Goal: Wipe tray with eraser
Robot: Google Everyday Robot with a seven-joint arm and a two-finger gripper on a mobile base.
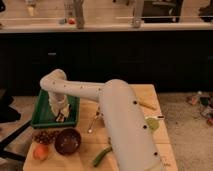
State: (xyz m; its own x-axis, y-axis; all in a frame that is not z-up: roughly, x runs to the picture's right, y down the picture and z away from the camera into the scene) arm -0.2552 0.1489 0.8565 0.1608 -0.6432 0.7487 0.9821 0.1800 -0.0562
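Camera view shows tool [60,115] down inside tray [42,113], grip impossible to tell, eraser hidden; wiping looks underway, unfinished.

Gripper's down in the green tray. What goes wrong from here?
1. The gripper sits low inside the green rectangular plastic tray, close to the rim beside the dark brown round bowl; a long stroke might catch that rim and push the tray into the bowl.
2. The eraser is not visible at the gripper, so contact is unconfirmed.
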